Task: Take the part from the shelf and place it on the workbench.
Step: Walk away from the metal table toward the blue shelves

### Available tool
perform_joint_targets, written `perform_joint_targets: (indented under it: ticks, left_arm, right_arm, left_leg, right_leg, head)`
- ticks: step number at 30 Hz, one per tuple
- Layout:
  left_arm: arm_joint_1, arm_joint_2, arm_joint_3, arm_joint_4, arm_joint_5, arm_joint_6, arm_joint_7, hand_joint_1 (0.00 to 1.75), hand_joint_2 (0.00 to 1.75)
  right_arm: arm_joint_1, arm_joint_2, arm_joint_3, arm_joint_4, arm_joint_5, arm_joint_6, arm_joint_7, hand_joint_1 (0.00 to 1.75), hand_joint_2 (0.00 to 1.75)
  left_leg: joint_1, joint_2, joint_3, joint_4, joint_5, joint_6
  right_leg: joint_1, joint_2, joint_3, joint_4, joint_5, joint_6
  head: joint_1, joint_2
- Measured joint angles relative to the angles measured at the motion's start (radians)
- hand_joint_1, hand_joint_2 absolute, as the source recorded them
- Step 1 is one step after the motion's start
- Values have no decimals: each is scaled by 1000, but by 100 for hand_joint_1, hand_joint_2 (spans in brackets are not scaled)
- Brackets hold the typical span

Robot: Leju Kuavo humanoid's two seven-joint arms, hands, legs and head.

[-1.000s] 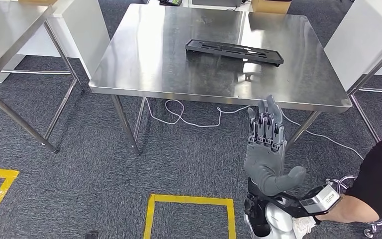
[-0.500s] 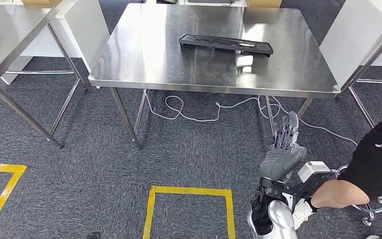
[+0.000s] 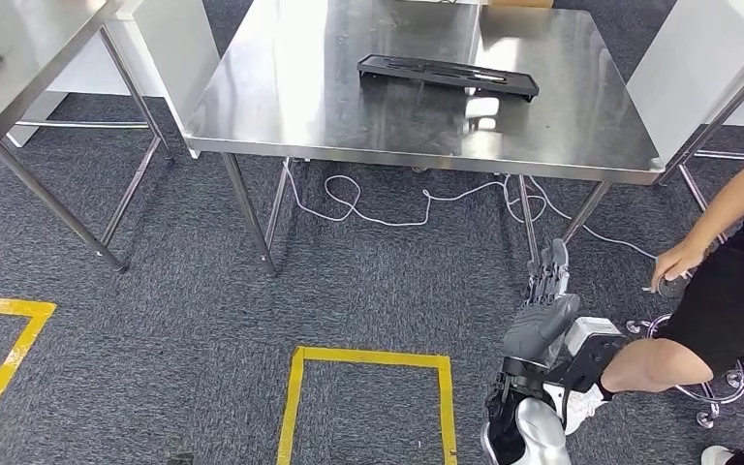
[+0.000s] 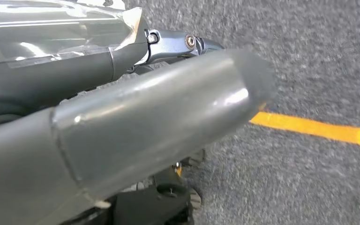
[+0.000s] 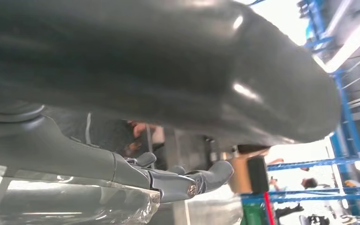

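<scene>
Part lying flat on the workbench, both robot hands holding nothing that can be seen

Head view is showing the long black tray-like part (image 3: 448, 76) resting near the far middle of the steel workbench (image 3: 281, 107), while the right hand (image 3: 542, 310) is hanging low over the carpet beside a seated person (image 3: 727, 291), fingers straight and empty; the part is looking rigid, light and thin, likely moulded plastic, so gripping across its narrow width near the middle, or at both ends, is seeming safest on that slick steel. Left wrist view is showing the left hand (image 4: 122, 131) above the grey carpet and a yellow floor line (image 4: 318, 129), its spread impossible to judge. Right wrist view is showing the right hand's fingers (image 5: 168, 180) extended, grasping nothing
</scene>
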State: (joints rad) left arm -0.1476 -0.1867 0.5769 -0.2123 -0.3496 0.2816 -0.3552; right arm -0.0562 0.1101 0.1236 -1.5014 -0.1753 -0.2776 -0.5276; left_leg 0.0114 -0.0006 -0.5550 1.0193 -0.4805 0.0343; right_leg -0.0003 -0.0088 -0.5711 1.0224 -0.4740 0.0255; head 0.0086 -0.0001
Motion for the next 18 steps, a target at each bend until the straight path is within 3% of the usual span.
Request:
perform_joint_targets:
  ticks: [2,4,6,7,8,10,12,13,15,16,18]
  left_arm:
    - [0,-1,0,0,1,2,0,0,0]
    - [1,-2,0,0,2,3,-1,0,0]
    - [3,-3,0,1,2,4,-2,0,0]
    - [4,-4,-1,1,2,4,-2,0,0]
    - [5,-5,-2,1,2,4,-2,0,0]
    - [6,-7,-5,0,2,4,0,0,0]
    - [6,-9,-7,0,1,4,1,0,0]
    - [6,-9,-8,0,1,4,1,0,0]
    - [7,-10,-10,0,1,4,2,0,0]
    - [8,-9,-12,0,1,4,1,0,0]
    - [8,-9,-14,0,1,5,-1,0,0]
  right_arm:
    - [-1,-7,-1,34,32,-25,11,0,0]
    - [-1,-15,-3,90,82,-66,34,0,0]
    - [-4,-20,-14,171,142,-115,58,0,0]
    - [-12,-21,-24,227,174,-141,69,0,0]
    - [-23,-23,-36,295,202,-162,75,0,0]
    - [-56,-27,-60,450,235,-183,64,0,0]
    - [-83,-31,-81,590,238,-181,26,0,0]
    - [-91,-32,-90,646,238,-179,13,0,0]
    - [-106,-34,-102,727,243,-179,5,0,0]
    - [-115,-34,-105,760,254,-181,11,0,0]
    - [-133,-35,-106,825,298,-185,49,0,0]
  left_leg:
    - [4,4,-9,-11,16,15]
    - [2,5,-27,-12,30,21]
    - [3,5,-46,-11,44,19]
    - [3,5,-55,-11,51,16]
    - [5,4,-64,-10,58,13]
    - [4,4,-76,-10,73,0]
    - [2,3,-82,-11,88,-13]
    - [1,3,-83,-12,95,-19]
    - [5,1,-91,-5,90,-28]
    - [7,1,-100,17,64,-32]
    - [10,-1,-135,120,-30,-38]
  right_leg:
    - [-1,3,-30,67,-50,-2]
    - [-7,4,-75,188,-115,-5]
    - [-14,5,-83,248,-132,7]
    - [-17,4,-60,224,-116,18]
    - [-21,4,-20,166,-92,29]
    - [-22,6,69,24,-62,37]
    - [-14,10,102,-43,-58,28]
    - [-10,12,97,-44,-53,21]
    - [-20,10,85,-45,-42,3]
    - [-25,9,79,-47,-33,-10]
    - [-25,7,66,-48,-15,-32]
  head:
    - [3,0]
    - [6,0]
    - [6,0]
    - [7,0]
    - [7,0]
    - [7,0]
    - [8,0]
    - [7,0]
    - [6,0]
    - [5,0]
    - [2,0]
